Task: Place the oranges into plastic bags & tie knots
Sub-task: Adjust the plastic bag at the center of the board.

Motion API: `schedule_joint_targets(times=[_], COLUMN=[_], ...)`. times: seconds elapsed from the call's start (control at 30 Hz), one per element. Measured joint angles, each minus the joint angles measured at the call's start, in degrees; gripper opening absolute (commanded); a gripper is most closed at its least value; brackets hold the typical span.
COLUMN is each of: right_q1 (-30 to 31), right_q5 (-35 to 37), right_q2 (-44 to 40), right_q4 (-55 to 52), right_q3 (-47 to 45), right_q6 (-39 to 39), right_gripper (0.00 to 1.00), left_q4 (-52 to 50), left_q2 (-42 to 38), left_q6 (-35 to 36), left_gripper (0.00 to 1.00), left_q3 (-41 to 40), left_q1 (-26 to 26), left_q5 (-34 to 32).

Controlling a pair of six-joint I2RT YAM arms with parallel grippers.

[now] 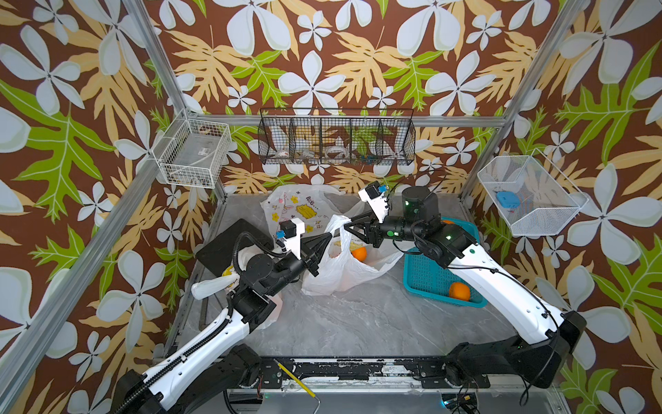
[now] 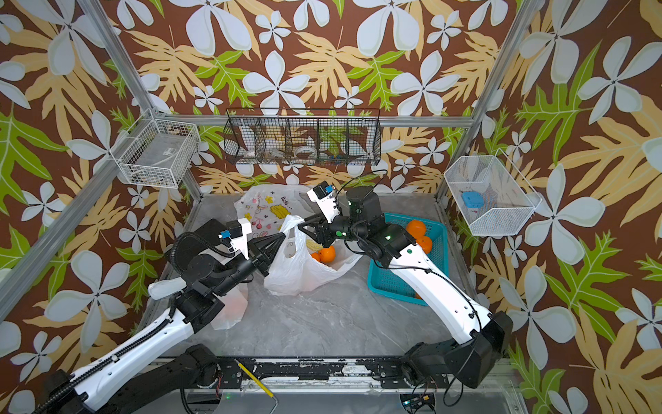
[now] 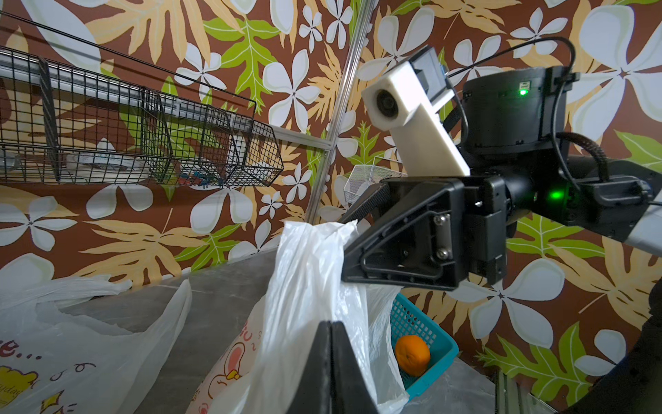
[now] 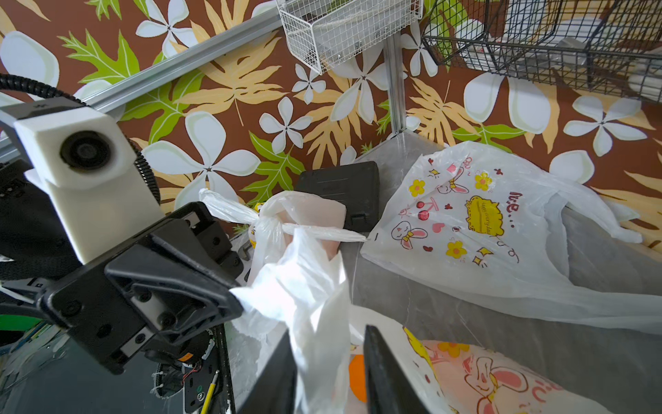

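A white plastic bag (image 1: pixel 344 276) (image 2: pixel 297 276) stands open mid-table with oranges (image 1: pixel 359 253) (image 2: pixel 326 253) inside. My left gripper (image 1: pixel 331 234) (image 3: pixel 331 322) is shut on one of its handles. My right gripper (image 1: pixel 346 224) (image 4: pixel 327 331) straddles the other handle (image 4: pixel 315 322), jaws narrowly apart, with a gap at one pad. More oranges (image 1: pixel 459 291) (image 2: pixel 416 227) (image 3: pixel 412 355) lie in the teal basket (image 1: pixel 426 276) under the right arm. An empty printed bag (image 1: pixel 297 208) (image 4: pixel 465 229) lies flat at the back. A knotted bag (image 4: pixel 265 218) (image 2: pixel 231 304) sits under the left arm.
A black box (image 1: pixel 229 243) sits at the back left of the table. Wire baskets hang on the walls: white (image 1: pixel 193 154), black (image 1: pixel 336 141) and white mesh (image 1: pixel 526 193). A yellow pencil (image 1: pixel 295 380) lies on the front rail.
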Motion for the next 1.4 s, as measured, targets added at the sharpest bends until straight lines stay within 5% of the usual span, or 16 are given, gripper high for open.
schedule_joint_targets(times=[0.07,0.2,0.3,0.7,0.9,1.2,1.3,1.4], right_q1=[0.11,0.26,0.31,0.31,0.31,0.31,0.26,-0.92], right_q5=[-0.13,1.42,3.17,7.67,7.82,8.83,8.92,8.9], right_q2=[0.39,-0.2,-0.48,0.04,0.33,0.63,0.7,0.07], right_q4=[0.2,0.26,0.37,0.0,0.09,0.52,0.11,-1.51], right_q3=[0.81,2.62,4.11,5.35,5.38,5.49,5.97,7.5], right_q6=[1.01,1.51,2.97,7.67,9.14,10.64,11.17,9.68], right_gripper=[0.0,0.0,0.0,0.0,0.0,0.0,0.16,0.37], left_q4=[-0.28,-0.81,-1.31,0.59,3.15,6.12,6.54,6.43], left_q2=[0.17,0.33,0.87,8.13,12.63,16.76,16.79,16.17], left_q6=[0.22,1.31,1.79,4.26,4.52,5.62,5.81,6.01], left_gripper=[0.08,0.53,0.72,0.87,0.78,0.21,0.01,0.0], left_q3=[0.37,1.18,2.1,3.21,3.61,4.39,4.39,4.37], left_q1=[0.0,0.02,0.04,0.04,-3.32,-5.31,-5.33,-5.31], left_q5=[0.0,0.04,0.31,2.99,0.98,-4.59,-5.62,-6.03])
